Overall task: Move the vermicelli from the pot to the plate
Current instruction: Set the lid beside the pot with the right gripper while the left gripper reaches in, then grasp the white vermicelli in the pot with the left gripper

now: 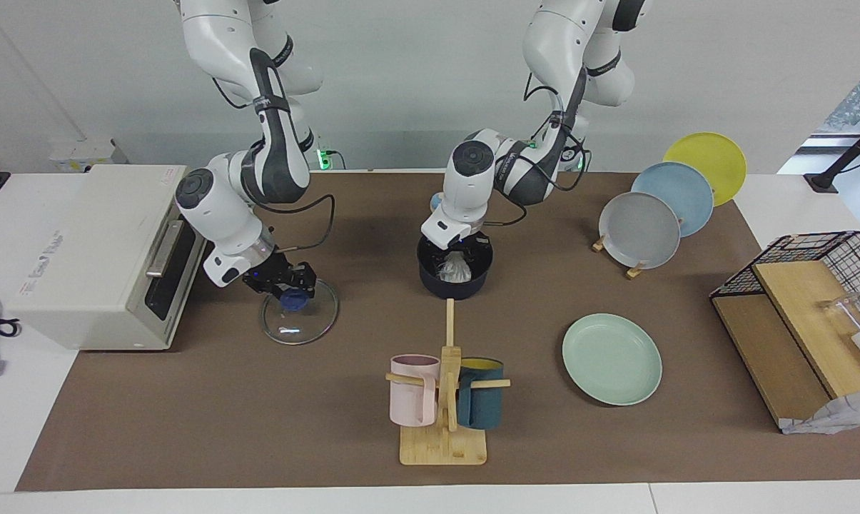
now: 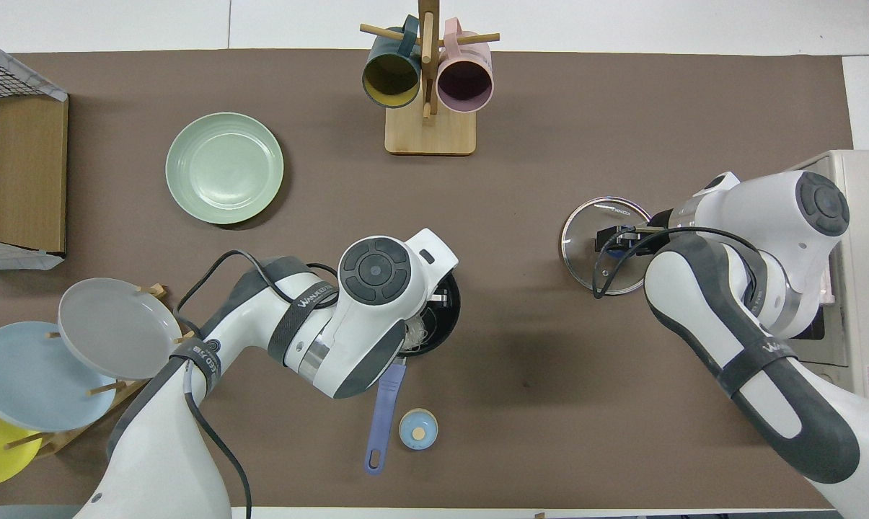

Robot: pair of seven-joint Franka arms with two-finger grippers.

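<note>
The dark navy pot (image 1: pixel 455 280) stands mid-table near the robots; its rim (image 2: pixel 448 317) and blue handle (image 2: pixel 381 417) show in the overhead view. The white vermicelli (image 1: pixel 456 268) lies inside it and shows from overhead (image 2: pixel 414 333). My left gripper (image 1: pixel 461 251) is lowered into the pot, right at the bundle, and its wrist hides it from overhead. The mint-green plate (image 1: pixel 611 359) lies empty, farther from the robots and toward the left arm's end (image 2: pixel 224 167). My right gripper (image 1: pixel 292 291) is opening around the blue knob of the glass lid (image 1: pixel 300 318), which rests on the table (image 2: pixel 607 249).
A mug rack (image 1: pixel 444 400) with a pink and a teal mug stands farther out than the pot. A toaster oven (image 1: pixel 94 257) is at the right arm's end. A rack of grey, blue and yellow plates (image 1: pixel 644 228) and a wire basket (image 1: pixel 801 307) are at the left arm's end. A small blue cap (image 2: pixel 418 429) lies by the pot's handle.
</note>
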